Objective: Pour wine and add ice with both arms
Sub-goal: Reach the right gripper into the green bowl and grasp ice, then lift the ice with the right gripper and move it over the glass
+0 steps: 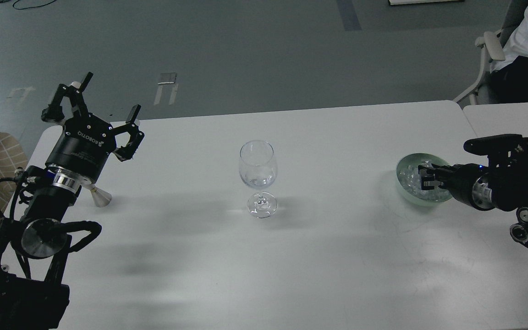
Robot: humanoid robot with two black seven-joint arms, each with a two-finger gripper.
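The right black claw gripper (424, 179) reaches into the pale green bowl (404, 183) of clear ice chunks (411, 175), finger state unclear, beside the clear stemmed glass (257, 170), while the left black claw gripper (93, 117) hovers, fingers spread and empty.

The stemmed glass (257, 176) stands upright alone mid-table (337, 256), with bare surface all round it. At its 3 o'clock, well apart, the pale green bowl (404, 181) is blocked on its right side by the right gripper (426, 179), which reaches over its rim. At 9 o'clock, a small silver cone (100, 197) sits under the left gripper (90, 112), whose fingers are spread wide above the table's far-left corner.
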